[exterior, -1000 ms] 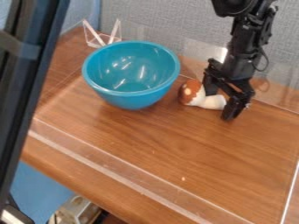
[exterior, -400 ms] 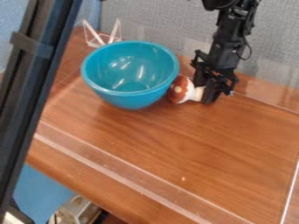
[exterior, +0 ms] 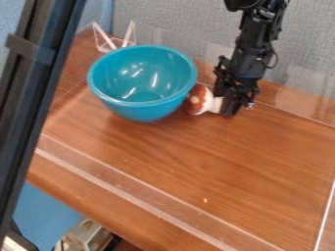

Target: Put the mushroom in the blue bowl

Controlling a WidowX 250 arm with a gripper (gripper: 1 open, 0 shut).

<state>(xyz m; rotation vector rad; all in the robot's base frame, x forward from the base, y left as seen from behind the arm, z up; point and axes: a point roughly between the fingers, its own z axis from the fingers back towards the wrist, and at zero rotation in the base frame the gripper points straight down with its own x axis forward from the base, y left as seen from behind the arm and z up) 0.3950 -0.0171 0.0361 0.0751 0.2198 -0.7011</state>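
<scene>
The blue bowl (exterior: 141, 84) stands upright on the wooden table (exterior: 197, 167), at the back left. Just right of its rim the mushroom (exterior: 198, 101) lies on its side, its reddish cap toward the bowl and its white stem toward the gripper. The black gripper (exterior: 225, 104) points steeply down over that stem end, and its fingers are drawn together on it. The mushroom rests low at the table surface and nearly touches the bowl's outer wall.
A dark slanted bar (exterior: 39, 88) crosses the left foreground. A clear plastic rim (exterior: 170, 196) runs along the table's front. A thin pinkish wire stand (exterior: 116, 39) sits behind the bowl. A grey wall closes the back.
The gripper slid left toward the bowl and its fingers went from spread to shut. The mushroom now lies closer to the bowl's wall.
</scene>
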